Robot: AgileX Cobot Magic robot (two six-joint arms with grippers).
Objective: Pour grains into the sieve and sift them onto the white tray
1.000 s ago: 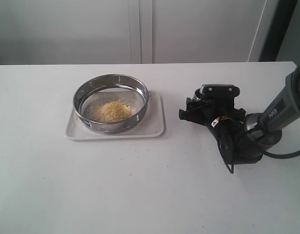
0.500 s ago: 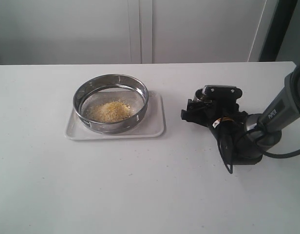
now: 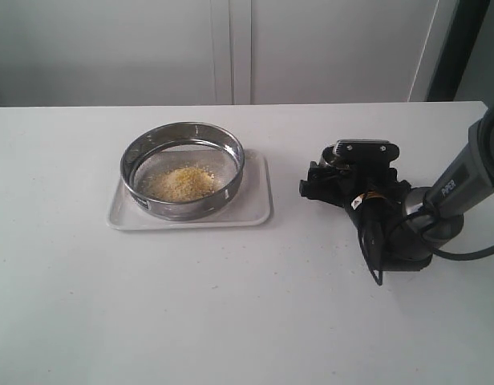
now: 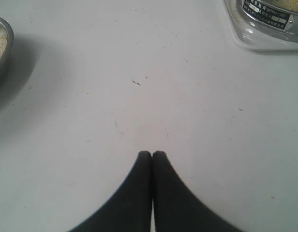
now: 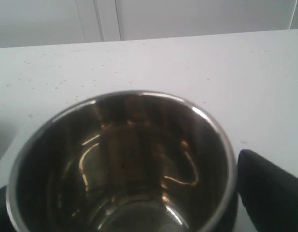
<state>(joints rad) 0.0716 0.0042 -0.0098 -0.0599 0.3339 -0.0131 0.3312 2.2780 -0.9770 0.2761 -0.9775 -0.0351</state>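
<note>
- Grains point(image 3: 181, 183) lie heaped in the sieve point(image 3: 231, 189); the sieve sits on the white tray point(image 3: 252, 211), on the tabletop point(image 3: 231, 313).
- My left jaws: clenched, tips pressed together.
- My right jaws: released, either side of the upright steel cup point(image 5: 125, 159), with a thin gap at one finger point(image 5: 270, 193).

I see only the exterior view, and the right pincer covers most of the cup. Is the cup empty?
Observer: Yes, in the right wrist view the steel cup shows only bare metal inside.
Operator: Is it gripped?
Observer: It seems not; the right pincer is open and one finger stands just clear of the rim.
Operator: And the other arm?
Observer: The left pincer is shut, above the table.
</note>
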